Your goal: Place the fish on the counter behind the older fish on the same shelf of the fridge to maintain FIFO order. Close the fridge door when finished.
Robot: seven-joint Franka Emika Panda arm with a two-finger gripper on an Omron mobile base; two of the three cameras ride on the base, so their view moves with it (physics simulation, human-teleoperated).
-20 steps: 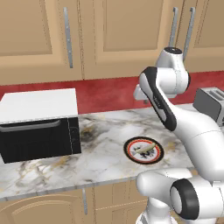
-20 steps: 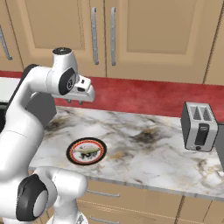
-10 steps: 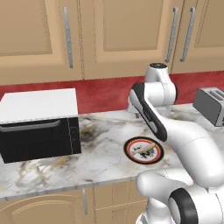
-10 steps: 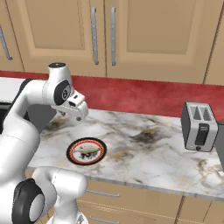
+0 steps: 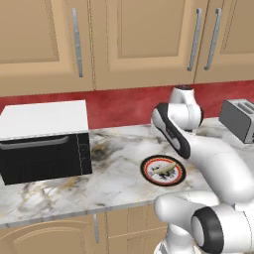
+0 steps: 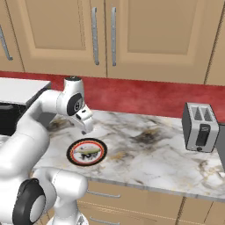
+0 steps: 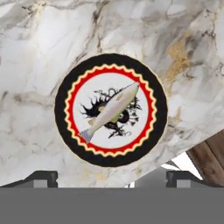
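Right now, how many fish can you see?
1. The fish lies on the round plate on the counter, below the tool. The fridge's interior is out of sight.

— What sat on the counter?
— A round plate lay near its front edge, a black microwave stood at one end, and a grey toaster stood at the other.

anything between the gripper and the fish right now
Nothing. In the hand view the fish lies bare on its plate, with open air between it and the spread fingertips below.
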